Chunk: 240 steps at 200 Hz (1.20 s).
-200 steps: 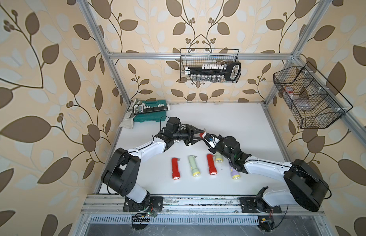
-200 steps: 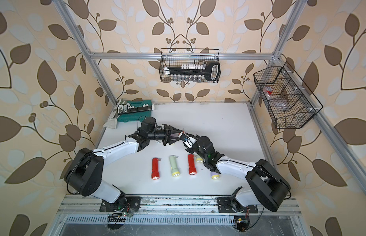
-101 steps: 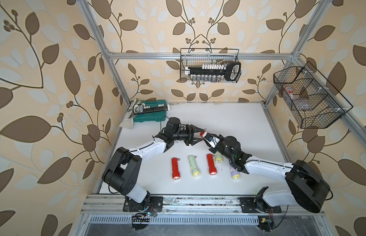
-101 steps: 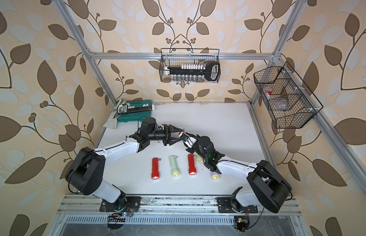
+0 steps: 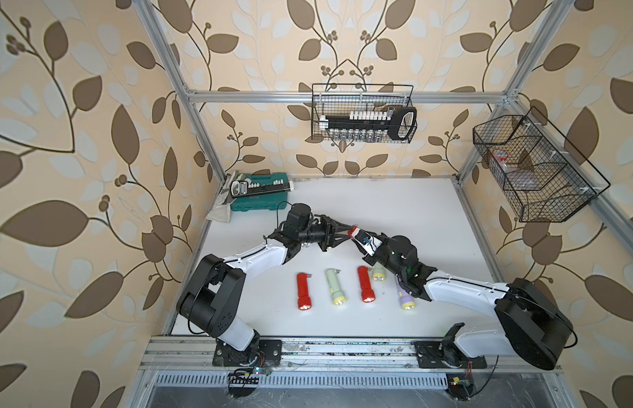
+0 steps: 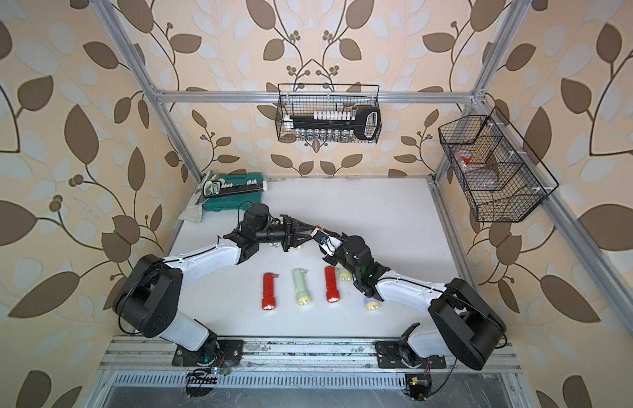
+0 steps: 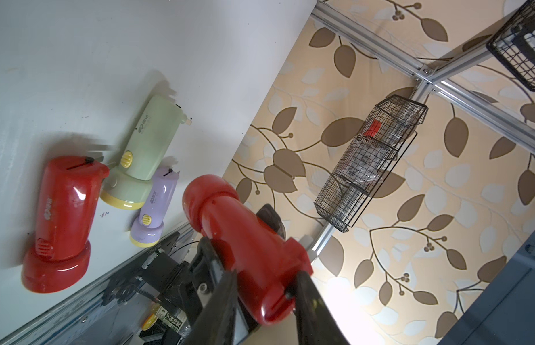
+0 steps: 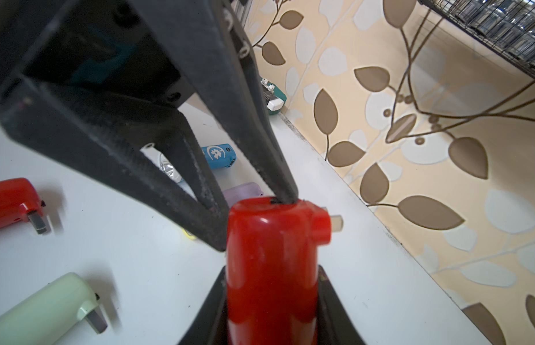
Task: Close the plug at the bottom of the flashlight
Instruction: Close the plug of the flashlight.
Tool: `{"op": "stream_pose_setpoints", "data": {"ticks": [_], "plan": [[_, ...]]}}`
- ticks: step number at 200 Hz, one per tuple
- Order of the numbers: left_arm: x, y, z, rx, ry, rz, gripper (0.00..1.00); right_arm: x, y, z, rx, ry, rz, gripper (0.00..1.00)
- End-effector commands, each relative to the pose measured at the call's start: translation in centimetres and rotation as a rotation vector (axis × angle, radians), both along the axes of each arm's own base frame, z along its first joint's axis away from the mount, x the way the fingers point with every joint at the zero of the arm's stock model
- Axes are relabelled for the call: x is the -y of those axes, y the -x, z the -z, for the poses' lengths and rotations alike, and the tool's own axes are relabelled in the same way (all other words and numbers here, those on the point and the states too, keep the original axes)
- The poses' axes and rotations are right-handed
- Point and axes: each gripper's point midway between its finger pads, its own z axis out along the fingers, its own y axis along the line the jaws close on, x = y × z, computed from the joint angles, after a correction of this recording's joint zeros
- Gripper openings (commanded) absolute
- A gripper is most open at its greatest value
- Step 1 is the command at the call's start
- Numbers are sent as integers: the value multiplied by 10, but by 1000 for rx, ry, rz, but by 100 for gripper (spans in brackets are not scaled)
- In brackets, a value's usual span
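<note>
Flashlight (image 8: pixel 269 236) in R gripper (image 8: pixel 271 270), tail between L gripper (image 8: pixel 251 221) tips

Glossy red flashlight (image 8: pixel 269 268) raised clear of the table, body clamped in the right gripper (image 8: pixel 272 301); rounded butt end pinched between the tips of the left gripper (image 8: pixel 252 221); plug (image 8: pixel 335 223) folded out sideways from that butt, metal prong showing, not closed.

Bright even overhead light in both top views, soft short shadows on the white tabletop (image 5: pixel 396 212), posts (image 5: pixel 204 134) bowing near the frame edges, left fingers (image 8: pixel 116 140) blurred close-up, glint on the held red flashlight (image 8: pixel 269 268), wall (image 7: pixel 379 209) glare flaring my left wrist view.
</note>
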Motion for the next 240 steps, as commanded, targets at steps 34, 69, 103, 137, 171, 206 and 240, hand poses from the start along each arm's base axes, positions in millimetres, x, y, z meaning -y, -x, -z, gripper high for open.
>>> {"op": "stream_pose_setpoints", "data": {"ticks": [34, 69, 103, 137, 171, 206, 240], "plan": [[6, -1, -11, 50, 27, 14, 20, -12, 7, -25, 57, -70, -57, 0], [6, -2, -14, 58, 34, 14, 10, -11, 7, -24, 50, -71, -50, 0], [-7, -9, -15, 113, -9, -2, 17, -5, -2, -19, 8, -86, 17, 0], [-54, -19, -4, 243, -317, -3, 34, -5, -12, -11, -105, -137, 90, 0], [-105, -25, -4, 376, -587, -19, 46, -3, -22, -3, -255, -114, 188, 0], [-143, -30, -7, 514, -869, -20, 65, 2, -35, 6, -463, -145, 358, 0], [-170, -33, -5, 623, -1051, -45, 85, 5, -44, 17, -729, -231, 537, 0]]}}
